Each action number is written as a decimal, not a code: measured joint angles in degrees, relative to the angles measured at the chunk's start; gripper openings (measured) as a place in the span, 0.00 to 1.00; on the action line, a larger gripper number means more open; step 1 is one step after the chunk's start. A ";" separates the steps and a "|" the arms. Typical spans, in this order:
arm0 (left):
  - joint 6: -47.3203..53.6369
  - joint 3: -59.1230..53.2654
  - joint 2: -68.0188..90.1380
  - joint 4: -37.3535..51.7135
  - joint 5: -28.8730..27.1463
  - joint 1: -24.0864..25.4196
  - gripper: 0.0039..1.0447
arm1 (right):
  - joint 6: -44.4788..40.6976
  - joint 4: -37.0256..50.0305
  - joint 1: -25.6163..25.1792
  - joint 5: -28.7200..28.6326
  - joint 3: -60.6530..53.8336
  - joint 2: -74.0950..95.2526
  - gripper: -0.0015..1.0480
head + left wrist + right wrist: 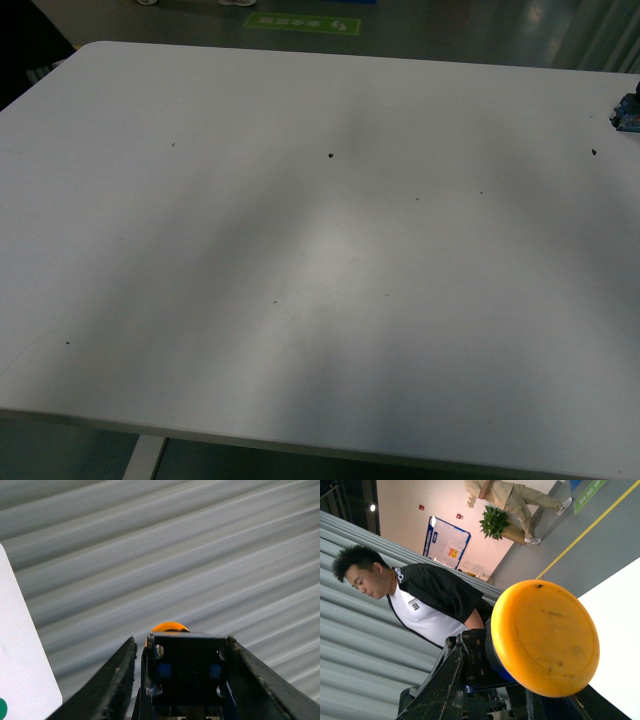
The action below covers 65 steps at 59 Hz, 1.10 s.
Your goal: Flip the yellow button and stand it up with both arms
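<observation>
Two black fingers [112, 680] of the left gripper [182, 645] stand either side of one yellow button [187, 672], closed on its boxy black contact block, which faces that wrist camera. Only a sliver of the orange cap shows past the block's far edge. The button hangs in the air in this grip, in front of a ribbed grey wall [175, 555], with the rounded corner of one white panel [20, 655] off to the side.

One large yellow cap, lightly scuffed, fills the middle of the right wrist view, with the black collar and a bluish bit of block behind it. The right gripper [520, 705] shows only as dark blurred shapes by the cap, and I cannot tell whether its jaws are open or closed on anything. Beyond it are two people: one man [422, 602] in a black and white top, and one person [520, 500] cut off at the shoulders beside one potted plant [495, 522].

One white table [300, 250] fills the front view, with a handful of dark specks [330, 155]. One blue object [628, 112] is cut off at its far right edge and too small to name
</observation>
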 joint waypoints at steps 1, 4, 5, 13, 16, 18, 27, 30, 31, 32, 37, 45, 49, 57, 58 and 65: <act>0.02 0.00 0.00 0.00 0.02 0.00 0.58 | 0.00 0.15 -0.09 0.02 0.00 0.00 0.32; 0.00 0.00 0.00 0.00 0.09 0.00 0.66 | 0.11 0.68 -0.46 0.00 0.00 0.00 0.32; 0.00 0.00 0.00 0.00 0.09 0.00 0.70 | 0.22 0.74 -0.61 -0.02 0.00 0.00 0.32; 0.00 0.00 0.00 0.00 0.09 -0.02 0.92 | 0.35 1.27 -1.81 -0.48 0.00 0.04 0.32; 0.02 0.00 0.00 0.00 0.09 -0.02 0.95 | 0.44 1.64 -2.43 -0.87 0.00 0.17 0.32; 0.02 0.00 0.00 0.00 0.09 -0.02 0.94 | 0.44 1.64 -2.78 -1.09 0.00 0.24 0.32; 0.02 0.00 0.00 0.00 0.09 0.00 0.94 | 0.46 1.64 -4.02 -1.70 -0.02 0.26 0.32; 0.02 0.00 0.00 0.00 0.09 -0.02 0.94 | 0.37 1.49 -4.11 -1.60 -0.13 0.17 0.32; 0.02 0.00 0.00 0.00 0.09 -0.02 0.94 | 0.37 1.33 -4.11 -1.46 -0.26 0.13 0.32; 0.02 0.00 0.00 0.00 0.07 -0.02 0.94 | 0.37 1.31 -4.11 -1.49 -0.50 0.00 0.32; 0.02 0.00 0.00 0.00 0.09 -0.02 0.94 | 0.24 1.05 -4.00 -1.46 -1.70 -0.81 0.32; 19.61 -3.63 -6.05 -18.67 -28.83 -1.60 0.80 | -0.24 0.26 -3.82 -1.22 -2.84 -2.14 0.32; 37.29 -10.05 -12.24 -28.17 -45.66 -1.42 0.70 | -0.59 -0.04 -3.80 -1.27 -3.13 -2.38 0.32; 69.70 -24.39 -23.06 -26.91 -60.83 2.49 0.48 | -0.85 -0.35 -4.68 -0.79 -4.52 -3.50 0.32; 72.98 -26.29 -24.39 -26.23 -60.67 3.30 0.44 | -0.85 -0.31 -4.74 -0.85 -4.63 -3.58 0.32; 82.58 -36.13 -30.42 -23.39 -58.73 7.43 0.25 | -0.83 0.04 -4.90 -1.73 -5.66 -4.09 0.32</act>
